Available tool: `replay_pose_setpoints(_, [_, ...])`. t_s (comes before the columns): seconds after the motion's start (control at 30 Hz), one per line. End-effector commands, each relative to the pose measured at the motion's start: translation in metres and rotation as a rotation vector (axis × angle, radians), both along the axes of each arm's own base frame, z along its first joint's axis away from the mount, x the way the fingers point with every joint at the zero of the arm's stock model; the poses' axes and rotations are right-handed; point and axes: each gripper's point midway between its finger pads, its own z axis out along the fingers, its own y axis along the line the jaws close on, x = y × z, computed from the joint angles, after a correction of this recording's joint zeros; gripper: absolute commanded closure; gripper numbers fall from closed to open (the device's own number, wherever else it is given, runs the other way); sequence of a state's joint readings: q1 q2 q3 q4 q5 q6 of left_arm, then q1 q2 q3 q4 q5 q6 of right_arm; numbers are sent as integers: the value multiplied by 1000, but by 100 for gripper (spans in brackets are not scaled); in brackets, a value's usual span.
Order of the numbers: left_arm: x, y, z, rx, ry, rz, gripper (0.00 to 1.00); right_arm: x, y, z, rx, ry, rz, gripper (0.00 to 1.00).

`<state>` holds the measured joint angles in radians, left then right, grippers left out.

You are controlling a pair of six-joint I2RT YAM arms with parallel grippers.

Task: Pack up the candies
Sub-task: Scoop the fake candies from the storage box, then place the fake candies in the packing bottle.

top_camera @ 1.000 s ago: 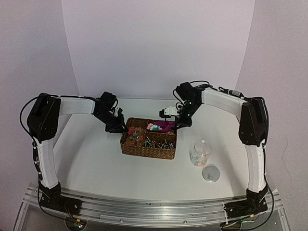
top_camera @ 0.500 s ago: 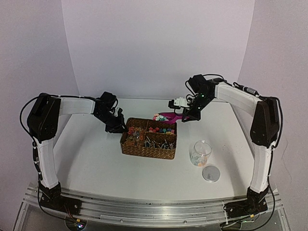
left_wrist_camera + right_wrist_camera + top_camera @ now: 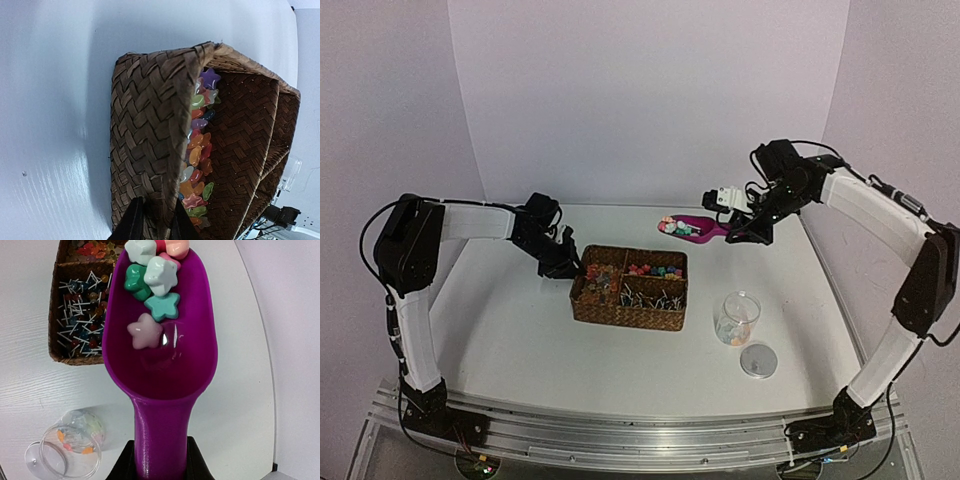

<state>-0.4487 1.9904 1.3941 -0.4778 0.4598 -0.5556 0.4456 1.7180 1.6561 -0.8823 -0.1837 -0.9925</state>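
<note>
Star-shaped candies [image 3: 152, 280] in white, green, teal and pink lie at the front of a magenta scoop [image 3: 165, 375]. My right gripper [image 3: 160, 456] is shut on the scoop's handle. It holds the scoop [image 3: 692, 228] in the air behind and to the right of the woven basket [image 3: 628, 312]. More candies [image 3: 197, 155] fill the basket's left compartment, and others [image 3: 655, 270] lie in its back right one. My left gripper [image 3: 156, 205] is shut on the basket's left wall [image 3: 145, 125], one finger on each side of it.
A clear jar [image 3: 736, 318] holding a few candies stands right of the basket, with its round lid [image 3: 758, 360] flat on the table in front of it. The basket's front compartment [image 3: 80, 310] is full of small lollipops.
My right arm has lifted the loaded scoop out of the basket's back right compartment and carried it up and to the right. The left gripper has stayed on the basket wall.
</note>
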Motion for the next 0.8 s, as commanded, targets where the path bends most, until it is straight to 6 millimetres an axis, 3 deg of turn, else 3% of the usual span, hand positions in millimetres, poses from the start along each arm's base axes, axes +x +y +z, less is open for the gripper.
replay_pose_setpoints(0.0, [-25, 1, 3, -38, 77, -3, 81, -23, -23, 18, 43, -19, -33, 100])
replay_pose_setpoints(0.47, [-43, -4, 0, -103, 139, -17, 77, -86, -100, 8, 29, -13, -158, 100])
replay_pose_setpoints(0.77, [-40, -6, 2, -109, 127, -17, 76, -127, -129, -6, -57, 7, -149, 100])
